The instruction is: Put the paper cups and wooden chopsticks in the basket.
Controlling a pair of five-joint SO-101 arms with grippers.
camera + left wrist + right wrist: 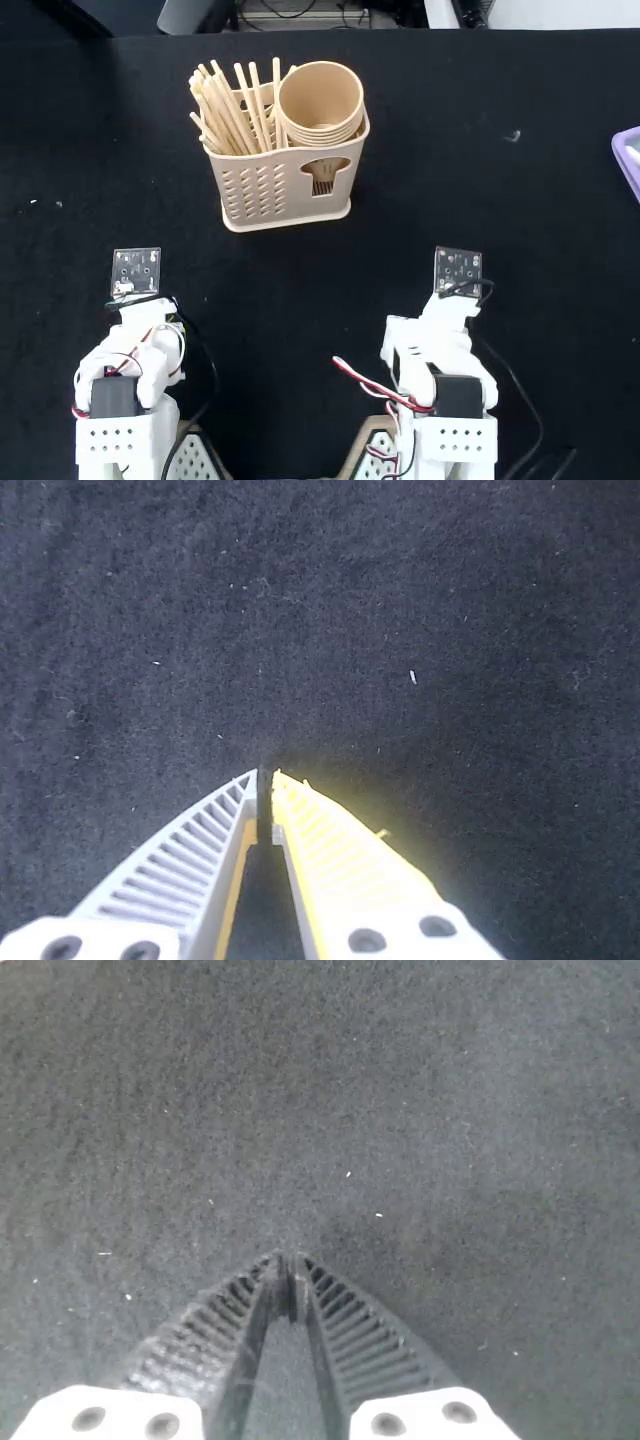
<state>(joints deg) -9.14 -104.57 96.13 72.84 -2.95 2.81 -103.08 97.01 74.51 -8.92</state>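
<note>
A desk [520, 200] covered in black cloth took up nearly the whole high view. One arm [130, 370] sat folded in the lower left of that frame and the other arm [440, 375] in the lower right, both well apart from the basket.

The basket [270, 190], beige with slotted walls, stood upright on the desk in the upper middle of the frame. A stack of paper cups [320, 98] sat upright, open side up, in its right compartment, and part of a cup showed through a cutout in the front wall. The chopsticks [232, 110] stood as a loose bundle in the left compartment, leaning and fanned out above the rim, just beside the cups.

A purple thing [628, 160] showed at the right edge of the frame.

In the left wrist view the left tool [265, 780] was pressed together over bare black cloth, holding nothing. In the right wrist view the right tool [290, 1260] was likewise pressed together, its tips meeting above the cloth.
</note>
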